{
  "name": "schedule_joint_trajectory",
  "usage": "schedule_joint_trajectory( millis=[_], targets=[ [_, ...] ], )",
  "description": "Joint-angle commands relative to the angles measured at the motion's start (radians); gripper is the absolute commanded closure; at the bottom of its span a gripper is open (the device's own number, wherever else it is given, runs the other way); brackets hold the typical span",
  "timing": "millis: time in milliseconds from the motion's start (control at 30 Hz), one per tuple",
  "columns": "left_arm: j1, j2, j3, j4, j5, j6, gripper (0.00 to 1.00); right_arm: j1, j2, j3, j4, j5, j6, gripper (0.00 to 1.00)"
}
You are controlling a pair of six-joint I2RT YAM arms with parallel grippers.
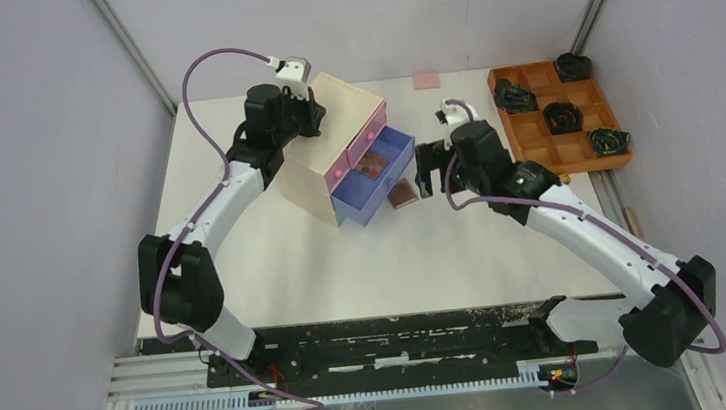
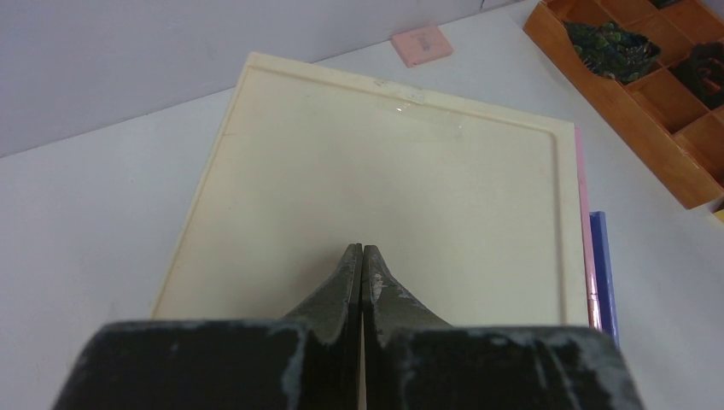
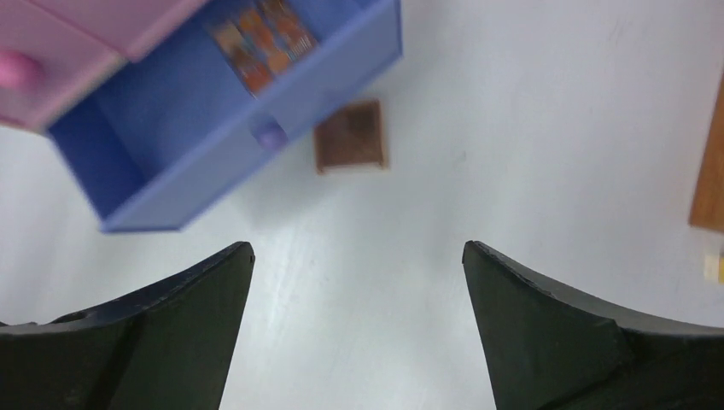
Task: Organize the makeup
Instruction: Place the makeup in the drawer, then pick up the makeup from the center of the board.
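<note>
Right hand (image 3: 359,249) gapes near two brown palettes (image 3: 350,135), one inside blue drawer (image 3: 154,128).

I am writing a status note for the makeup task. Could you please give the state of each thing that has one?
left gripper: shut, empty, over the chest.
right gripper: open, empty, above the table.
blue drawer: pulled open, one brown palette inside.
pink drawers: appear pushed in.
second brown palette: lying on the table before the blue drawer.
pink pad: flat at the table's far edge.
</note>
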Motion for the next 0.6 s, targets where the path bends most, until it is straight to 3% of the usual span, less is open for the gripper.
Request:
schedule_joint_trajectory(
  millis=[0, 167, 433, 567],
  targets=[
    [0.002, 0.092, -0.076, -0.369, 0.004, 0.032, 0.97, -0.003, 0.024, -0.215, 0.103, 0.033, -0.033, 0.0],
    [0.002, 0.094, -0.078, -0.369, -0.001, 0.031, 0.97, -0.003, 0.116, -0.336, 0.308, 0.025, -0.014, 0.0],
    [0.002, 0.108, -0.08, -0.376, -0.019, 0.038, 0.97, -0.002, 0.271, -0.318, 0.509, 0.035, -0.037, 0.0],
    [0.002, 0.118, -0.078, -0.377, -0.026, 0.041, 0.97, 0.009, 0.315, -0.401, 0.72, 0.056, -0.031, 0.0]
  ],
)
